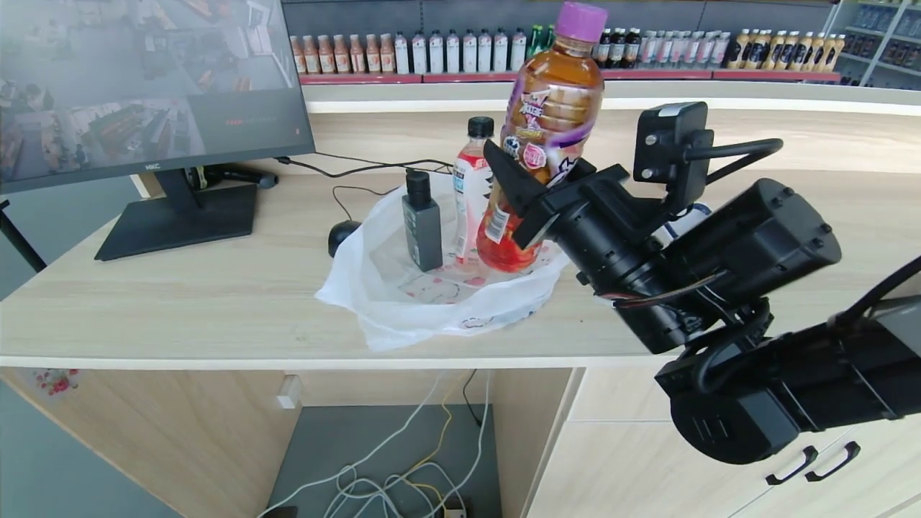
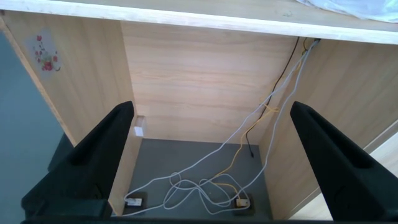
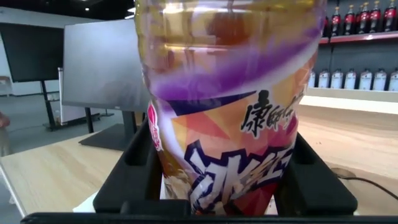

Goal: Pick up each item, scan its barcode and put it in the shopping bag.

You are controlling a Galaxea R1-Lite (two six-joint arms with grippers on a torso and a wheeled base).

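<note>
The right gripper (image 1: 540,174) holds the purple-capped bottle (image 1: 552,108) over the shopping bag (image 1: 403,316), jaws clamped on its lower half. The left gripper (image 2: 211,115) sits higher than the bag, jaws spread wide, empty.

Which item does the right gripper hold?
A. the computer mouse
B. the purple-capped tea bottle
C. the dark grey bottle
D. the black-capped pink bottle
B: the right gripper is clamped on the purple-capped tea bottle, with one finger on each side of its label.
</note>
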